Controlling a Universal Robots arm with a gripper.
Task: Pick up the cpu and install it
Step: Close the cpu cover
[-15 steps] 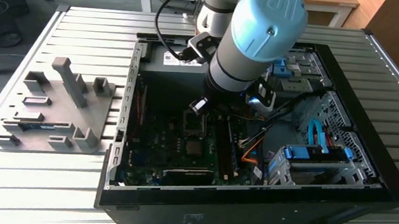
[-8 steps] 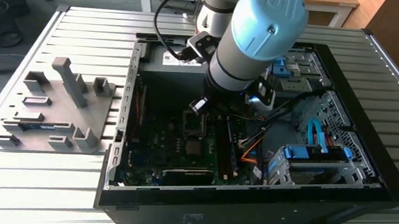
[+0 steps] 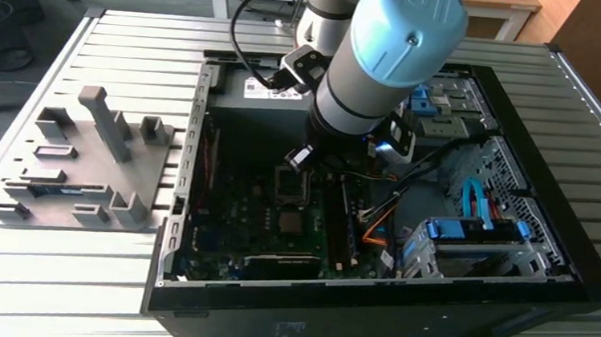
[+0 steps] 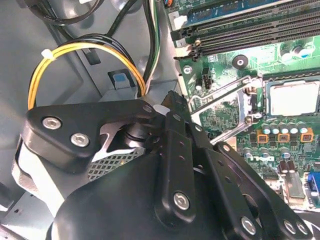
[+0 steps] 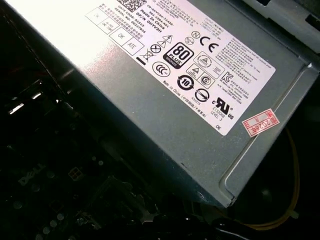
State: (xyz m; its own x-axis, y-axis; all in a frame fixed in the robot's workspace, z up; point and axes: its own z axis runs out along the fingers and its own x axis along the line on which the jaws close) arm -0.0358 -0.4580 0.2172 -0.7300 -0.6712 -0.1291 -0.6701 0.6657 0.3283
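1. The exterior view showed one arm point(image 3: 387, 54) reaching down into one open computer case point(image 3: 556, 197) on the slatted table point(image 3: 57, 266). One grey fixture plate point(image 3: 85, 169) sat on the table at the exterior view's left of the case.
2. The second wrist view looked past the gripper point(image 4: 169, 106) to the motherboard point(image 4: 227, 117). There the cpu point(image 4: 294, 97) lay flat in its socket, silver-grey top up and framed by metal. The wire lever point(image 4: 220, 91) ran between it and the gripper.
3. The first wrist view showed the grey power-supply box point(image 5: 190, 100) with its label face, and dark board below it.
4. Gripper state: could not tell whether apart or together, because its own black linkage covered the tip. It stood near the socket and was not touching the cpu. Whether it touched the board could not be told.
5. Counts:
   - one cpu
   - one gripper
   - one power-supply box
   - one looped bundle of yellow wires point(image 4: 75, 50), on the gripper's side away from the cpu
   - three orange-edged components point(image 4: 284, 135) in a row just beside the socket
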